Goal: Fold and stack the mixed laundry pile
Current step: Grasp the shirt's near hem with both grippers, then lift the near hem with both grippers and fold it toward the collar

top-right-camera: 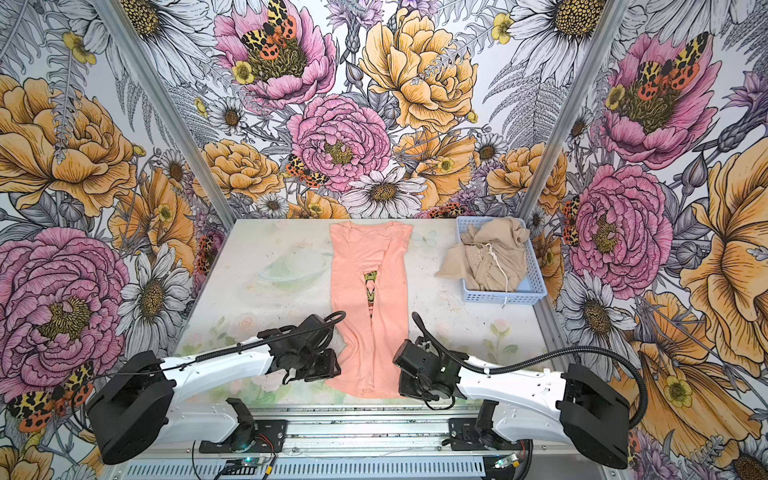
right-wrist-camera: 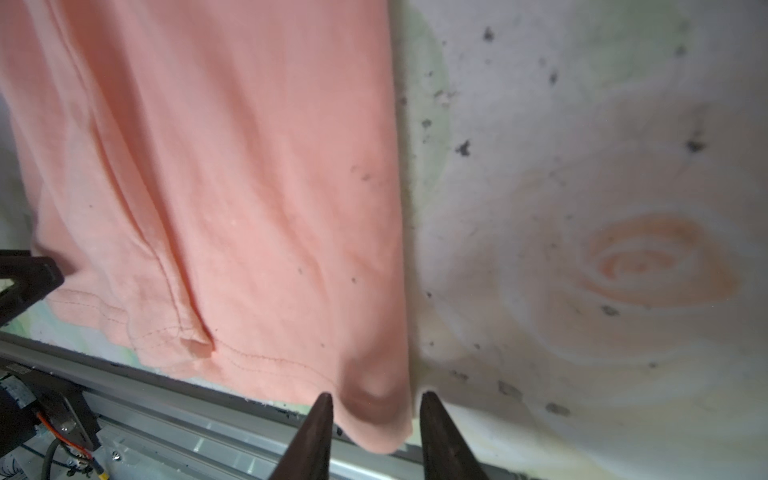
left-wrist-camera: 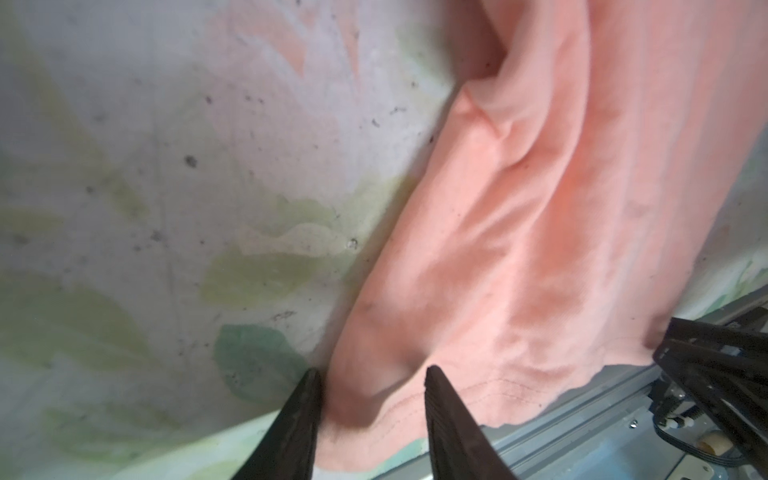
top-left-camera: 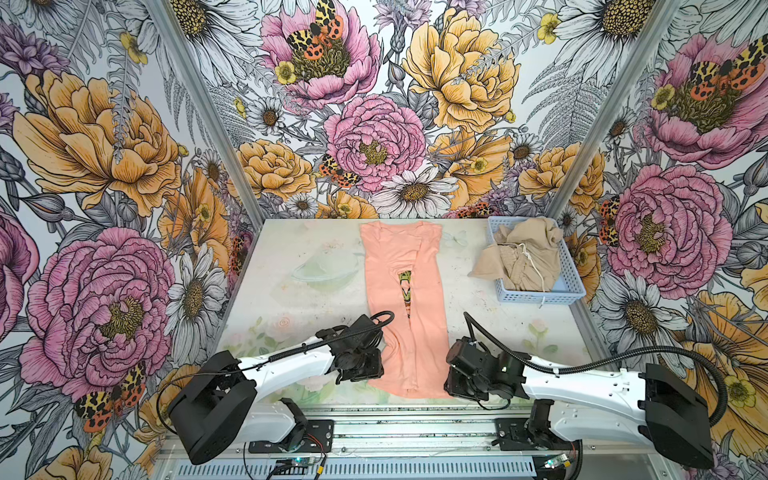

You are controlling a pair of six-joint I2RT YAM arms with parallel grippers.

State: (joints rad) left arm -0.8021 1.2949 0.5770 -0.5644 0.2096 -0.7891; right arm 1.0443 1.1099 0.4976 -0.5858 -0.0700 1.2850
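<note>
The shirt [top-left-camera: 392, 270] lies as a long strip through the middle of the table [top-left-camera: 291, 291], with its collar [top-left-camera: 390, 227] at 12 o'clock and its hem [top-left-camera: 411, 388] at 6. Both sides are folded in, so only a sliver of the print [top-left-camera: 405, 286] shows at the centre. The shorts [top-left-camera: 528, 253] lie crumpled in the basket [top-left-camera: 540, 296] at 2 o'clock, a flap hanging over its rim. The step in hand looks like the lengthwise fold, taking the hem up to the collar. The left gripper [left-wrist-camera: 370, 374] straddles the hem corner at 7 o'clock and the right gripper [right-wrist-camera: 376, 397] the corner at 5. Each has its fingers a moderate gap apart with a small hump of cloth between them, not visibly pinched. To do this well, both should bite every layer at the corner, not just the top flap, or the folded-in sides will likely fall open. The right one sits at the very edge of the cloth, so a slightly deeper bite seems safer. After that, lift just clear of the table, carry both corners toward 12 at one pace with the hem taut between them, and lay it square on the collar.
</note>
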